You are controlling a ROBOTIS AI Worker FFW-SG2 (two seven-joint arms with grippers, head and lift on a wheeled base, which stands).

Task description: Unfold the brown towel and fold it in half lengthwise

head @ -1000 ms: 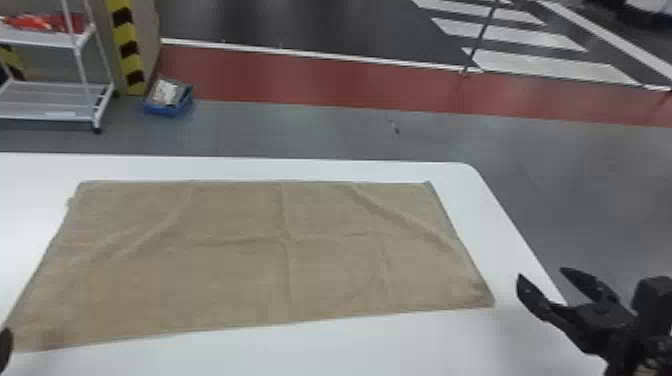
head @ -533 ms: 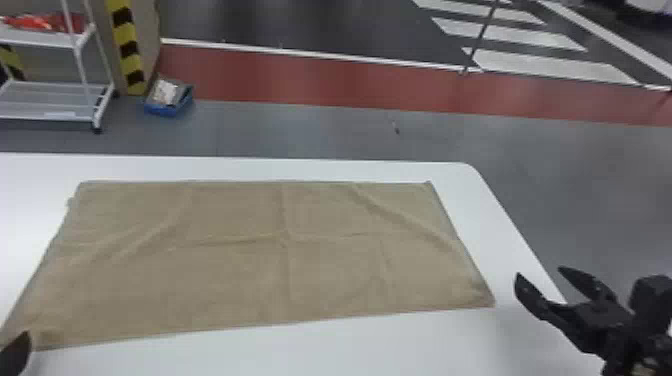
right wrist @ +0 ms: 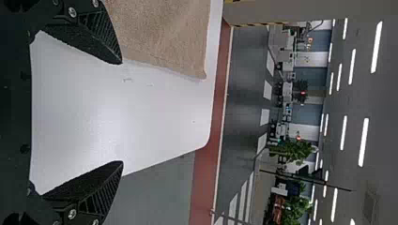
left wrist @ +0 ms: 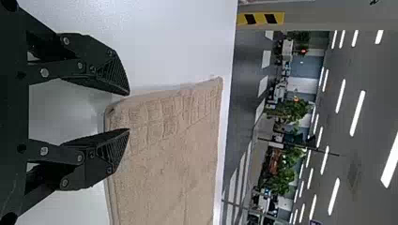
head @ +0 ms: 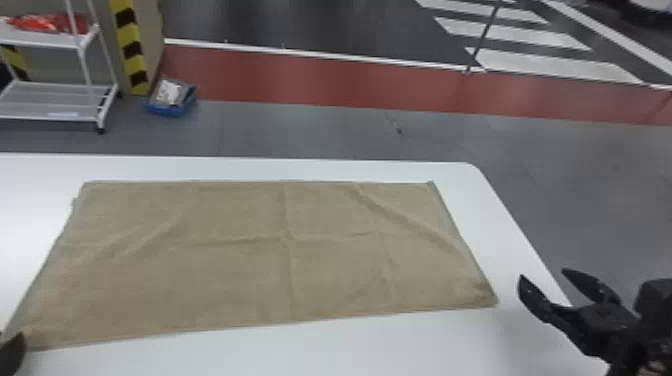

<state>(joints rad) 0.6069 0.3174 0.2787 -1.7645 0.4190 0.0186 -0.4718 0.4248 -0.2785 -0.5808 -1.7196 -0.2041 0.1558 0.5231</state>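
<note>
The brown towel (head: 240, 260) lies spread flat as a wide rectangle on the white table, with light creases crossing near its middle. My left gripper (head: 11, 352) shows at the bottom left corner of the head view, by the towel's near left corner. In the left wrist view that gripper (left wrist: 129, 111) is open, its fingers on either side of the corner of the towel (left wrist: 164, 164), nothing held. My right gripper (head: 542, 280) stands open past the near right corner, by the table's right edge. In the right wrist view, the right gripper (right wrist: 123, 112) has nothing between its fingers.
The white table (head: 500, 235) has its right edge beneath the right gripper. On the floor beyond are a white shelf cart (head: 55, 102) and a blue bin (head: 171, 100), both apart from the table.
My left gripper has come farther into the head view from the left edge, toward the near left corner of the towel. The right gripper has not moved. The towel has not moved.
</note>
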